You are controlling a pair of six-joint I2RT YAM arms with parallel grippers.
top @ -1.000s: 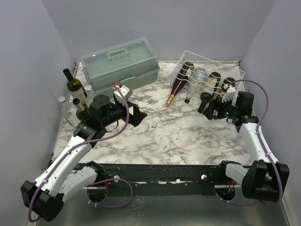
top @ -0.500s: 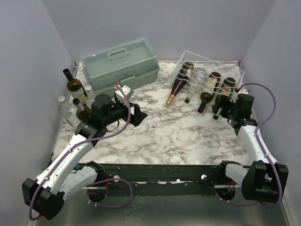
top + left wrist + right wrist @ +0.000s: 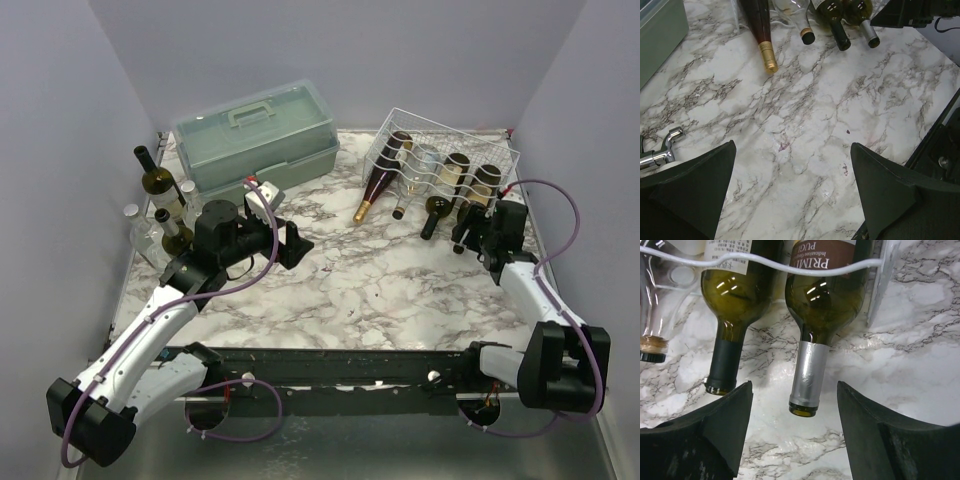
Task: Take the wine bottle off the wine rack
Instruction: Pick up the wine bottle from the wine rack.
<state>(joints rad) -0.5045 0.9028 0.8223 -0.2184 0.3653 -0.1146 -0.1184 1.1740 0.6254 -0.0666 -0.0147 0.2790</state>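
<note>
The right pincer (image 3: 794,390) is spread wide and holds nothing, its two dark fingers (image 3: 715,440) flanking a bottle neck without touching it. On the marbled worktop (image 3: 380,280) the white wire wine rack (image 3: 455,132) stands at the far right, with several bottles lying abreast in it, necks poking out towards the arms. The wine bottle (image 3: 824,295) being lined up appears to be the rightmost one, brown-labelled, its silver-foiled neck jutting out under the front wire, low over the worktop. The step in hand looks like the approach for the grasp. Next the pincer should ease forward until the neck lies well between the pads, close firmly, then draw the bottle straight back along its length, clear of the wire. The right arm reaches forward and low, wrist aimed at the rack's mouth. The left pincer (image 3: 792,150) hangs agape and empty above bare worktop, well apart from the rack.
</note>
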